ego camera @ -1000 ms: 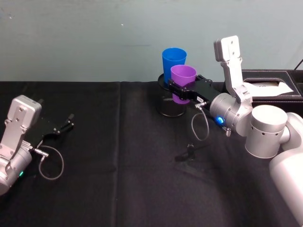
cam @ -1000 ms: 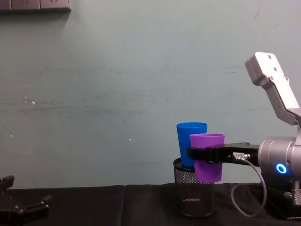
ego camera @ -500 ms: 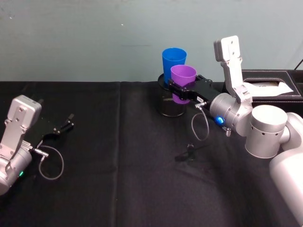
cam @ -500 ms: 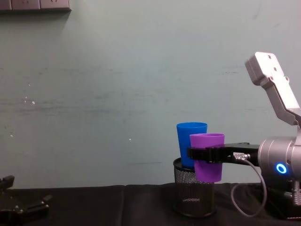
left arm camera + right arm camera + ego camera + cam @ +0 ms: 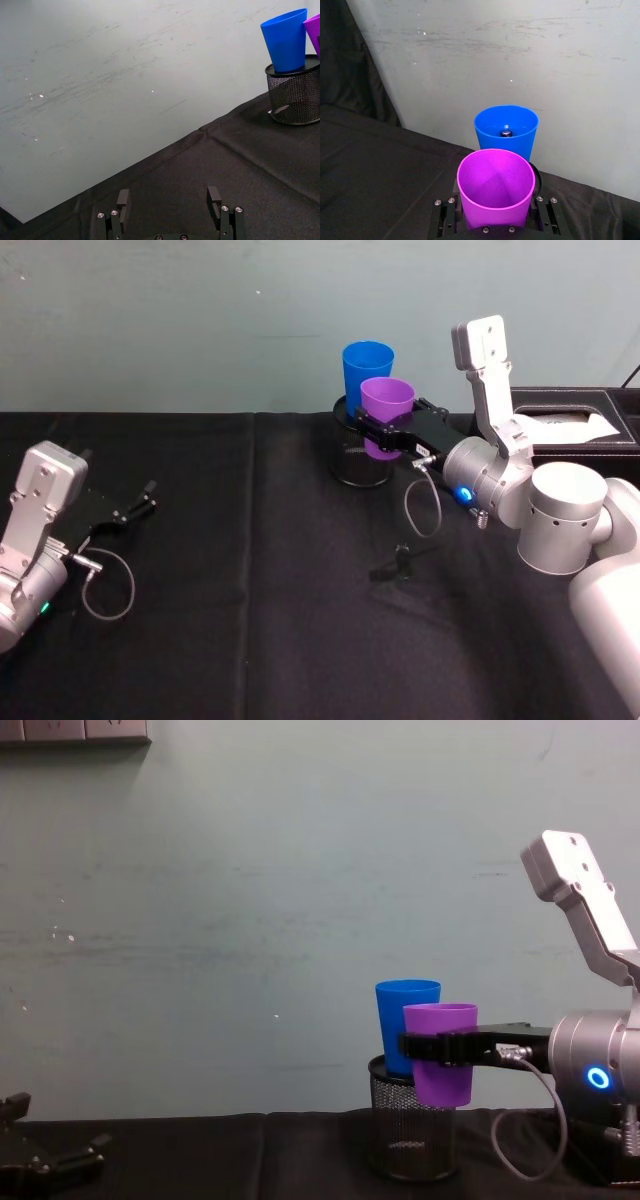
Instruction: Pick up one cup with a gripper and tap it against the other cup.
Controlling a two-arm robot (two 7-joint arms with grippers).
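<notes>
Surface: black cloth-covered counter [image 5: 260, 570] against a scuffed pale green wall.
Left tool [image 5: 135, 508]: black, fingers spread and empty, parked low at the counter's near left.
Right tool [image 5: 385, 433]: black flat fingers clenched round the purple tapered plastic tumbler [image 5: 386, 412], holding it raised in the air.
Purple tumbler's position: just in front of the bright blue tapered plastic tumbler [image 5: 366, 372]; whether they touch I cannot tell.
Blue tumbler's seat: perched on the upturned black mesh pen holder [image 5: 360, 455], at the counter's far edge.
Risk: too firm a tap could tip it or the holder over.
Risk: smooth tapered walls may let the purple tumbler slide down through the grip.
</notes>
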